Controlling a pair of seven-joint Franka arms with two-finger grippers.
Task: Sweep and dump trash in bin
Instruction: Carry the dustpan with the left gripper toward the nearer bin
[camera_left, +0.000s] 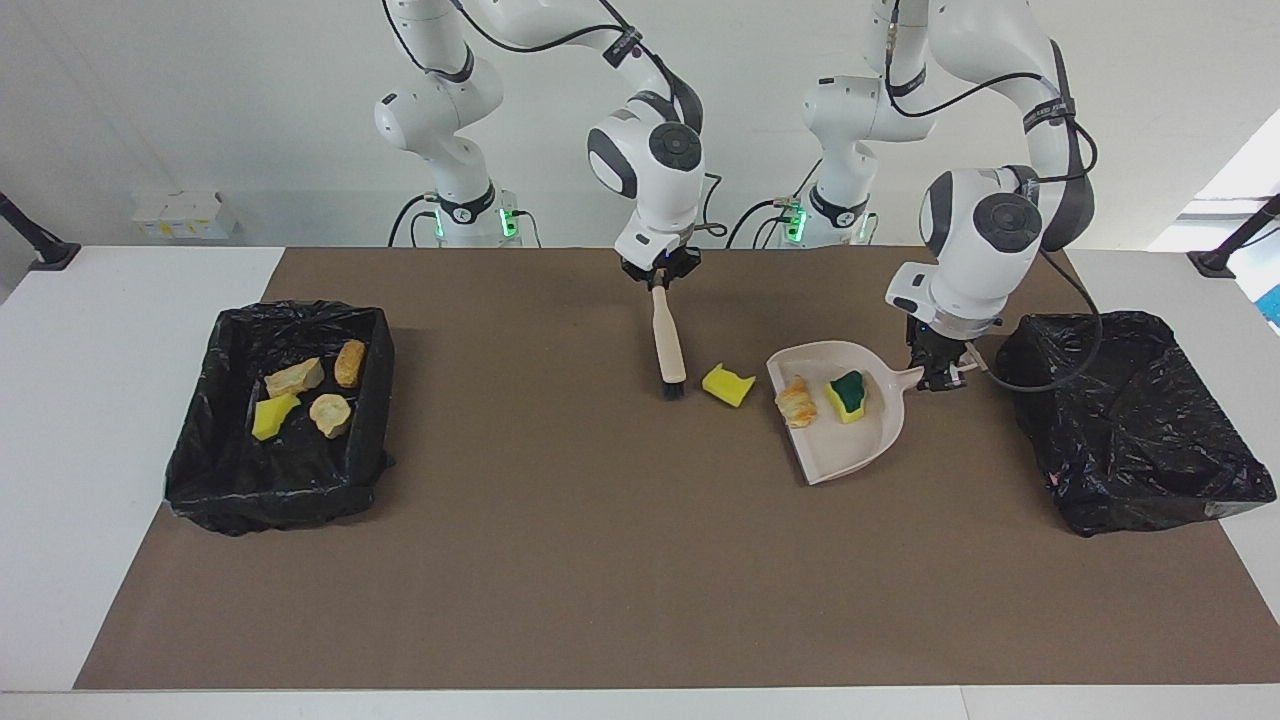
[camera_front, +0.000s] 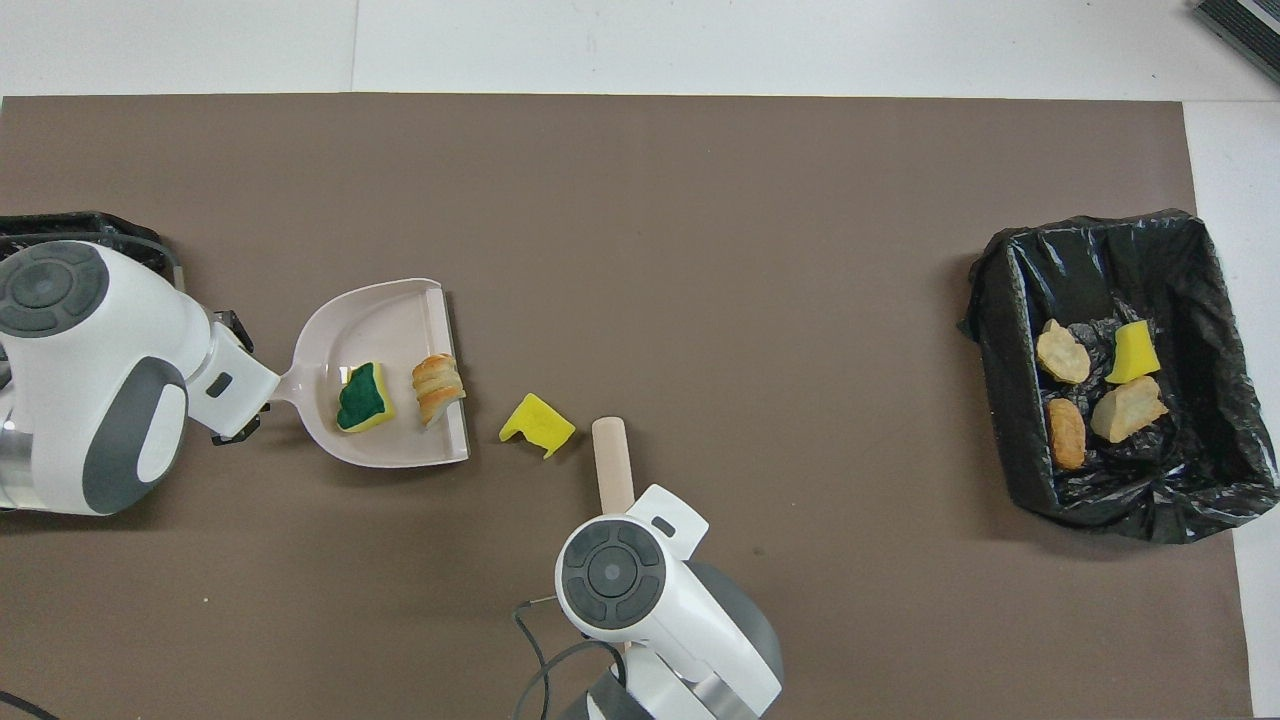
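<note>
My left gripper (camera_left: 937, 378) is shut on the handle of the beige dustpan (camera_left: 868, 440) (camera_front: 375, 318), which is near the empty black-lined bin (camera_left: 1130, 430). In the pan lie a green-backed sponge (camera_left: 848, 393) (camera_front: 364, 397) and a bread-like chunk (camera_left: 797, 400) (camera_front: 438, 388). A yellow sponge piece (camera_left: 728, 384) (camera_front: 537, 424) lies on the mat between the pan's mouth and the brush bristles (camera_left: 672, 388). My right gripper (camera_left: 659, 278) is shut on the top of the brush handle (camera_left: 667, 340) (camera_front: 610, 465). In the overhead view both grippers are hidden under their wrists.
A second black-lined bin (camera_left: 200, 470) (camera_front: 1000, 300) at the right arm's end of the table holds several trash pieces (camera_left: 300, 390) (camera_front: 1100, 385). Everything stands on a brown mat (camera_left: 560, 560). Small white boxes (camera_left: 180, 215) sit by the wall.
</note>
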